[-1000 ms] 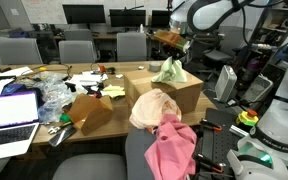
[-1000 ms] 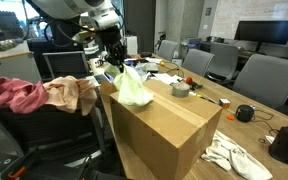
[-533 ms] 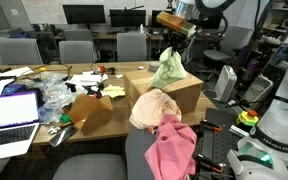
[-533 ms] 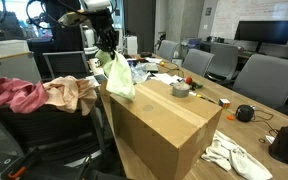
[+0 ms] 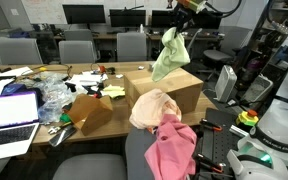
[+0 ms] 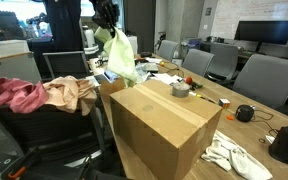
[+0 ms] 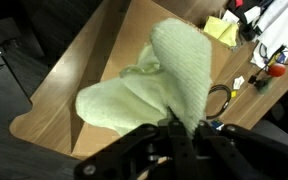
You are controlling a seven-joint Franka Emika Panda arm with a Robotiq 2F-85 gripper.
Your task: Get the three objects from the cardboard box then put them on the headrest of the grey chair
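Observation:
The light yellow-green cloth hangs just above the closed cardboard box, and my gripper is shut on its top end. In the wrist view the cloth dangles from the gripper over the box's closed top. The peach-cream cloth and the bright pink cloth lie draped over the top of the grey chair. They hide its headrest.
A smaller, darker cardboard box, a laptop and clutter share the table beside the big box. A tape roll sits on top of the big box; a white cloth and cables lie past it. Grey office chairs ring the table.
My gripper has risen with the yellow-green cloth, lifting it from the box's top to hang free above the box. The other cloths have not moved.

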